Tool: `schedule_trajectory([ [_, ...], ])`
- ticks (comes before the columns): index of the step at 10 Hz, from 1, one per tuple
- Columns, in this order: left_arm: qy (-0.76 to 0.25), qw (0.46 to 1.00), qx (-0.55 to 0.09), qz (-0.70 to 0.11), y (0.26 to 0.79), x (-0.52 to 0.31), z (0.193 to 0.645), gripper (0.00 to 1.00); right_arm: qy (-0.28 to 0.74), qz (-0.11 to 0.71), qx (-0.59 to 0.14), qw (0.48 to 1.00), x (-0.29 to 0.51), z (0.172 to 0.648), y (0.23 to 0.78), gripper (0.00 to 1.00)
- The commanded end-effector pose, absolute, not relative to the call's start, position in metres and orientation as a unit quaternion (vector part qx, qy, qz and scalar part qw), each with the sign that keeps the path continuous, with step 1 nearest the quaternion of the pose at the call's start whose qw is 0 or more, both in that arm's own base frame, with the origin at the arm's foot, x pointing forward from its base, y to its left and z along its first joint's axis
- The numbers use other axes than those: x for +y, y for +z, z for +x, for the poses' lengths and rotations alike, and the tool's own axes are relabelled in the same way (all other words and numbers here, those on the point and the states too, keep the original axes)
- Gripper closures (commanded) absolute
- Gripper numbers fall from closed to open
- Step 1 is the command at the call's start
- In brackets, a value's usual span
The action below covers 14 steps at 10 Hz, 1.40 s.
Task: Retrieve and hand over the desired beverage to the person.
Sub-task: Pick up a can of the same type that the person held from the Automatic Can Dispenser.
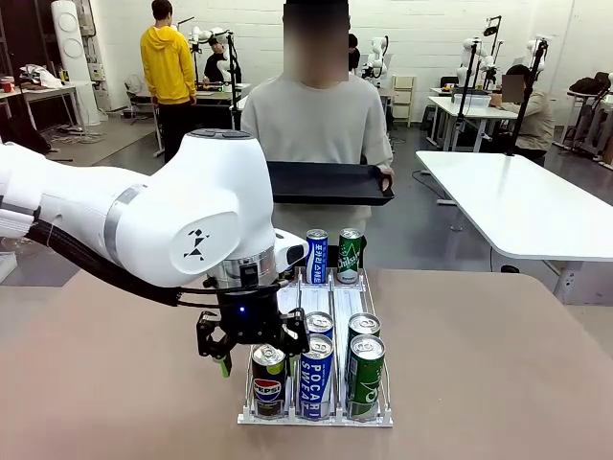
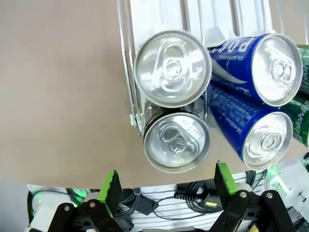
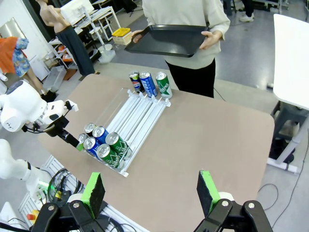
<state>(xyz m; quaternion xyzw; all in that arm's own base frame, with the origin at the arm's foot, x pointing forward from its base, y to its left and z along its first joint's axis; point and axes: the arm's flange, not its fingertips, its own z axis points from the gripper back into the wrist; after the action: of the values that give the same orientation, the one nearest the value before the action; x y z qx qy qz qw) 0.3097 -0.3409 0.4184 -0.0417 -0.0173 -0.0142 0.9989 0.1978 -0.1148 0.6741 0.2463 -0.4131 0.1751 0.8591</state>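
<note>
The left tool [image 2: 167, 184] hangs wide open by the near left corner of the rack [image 1: 316, 420]. It holds nothing. The right tool [image 3: 151, 192] is wide open too and holds nothing, up high over the near side of the tabletop [image 1: 498, 383]. The person [image 1: 316, 120] stands at the far side and holds out a black tray [image 1: 330, 182].

The drinks stand in the rack in the middle of the tabletop. The Pepsi can [image 1: 268, 383] is closest to the left tool, at the near left, right beside the blue can [image 1: 316, 379]. I think this is the one to pick, but nothing shows which drink the person wants.

To do it well, the tool should come straight down with one finger on each side of the can. The blue can sits close, so the finger on that side has little room. Squeeze gently, then lift straight up.

In the front view, one finger of the left tool is hidden near the can. From the left wrist, the two left cans show just shiny tops, so their names cannot be read.
</note>
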Motion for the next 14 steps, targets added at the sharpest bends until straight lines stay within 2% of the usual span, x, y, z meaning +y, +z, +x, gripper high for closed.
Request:
schedule_trajectory([
  [1,-0.046,0.997,-0.035,-0.044,0.421,-0.347,0.312,0.00,0.179,0.252,-0.413,0.857,-0.113,0.198,0.673,0.00],
  [6,-0.088,0.995,-0.037,-0.032,0.409,-0.353,0.314,0.00,0.179,0.252,-0.413,0.857,-0.113,0.198,0.673,0.00],
  [14,-0.090,0.994,-0.064,-0.017,0.411,-0.345,0.322,0.00,0.179,0.252,-0.413,0.857,-0.113,0.198,0.673,0.00],
])
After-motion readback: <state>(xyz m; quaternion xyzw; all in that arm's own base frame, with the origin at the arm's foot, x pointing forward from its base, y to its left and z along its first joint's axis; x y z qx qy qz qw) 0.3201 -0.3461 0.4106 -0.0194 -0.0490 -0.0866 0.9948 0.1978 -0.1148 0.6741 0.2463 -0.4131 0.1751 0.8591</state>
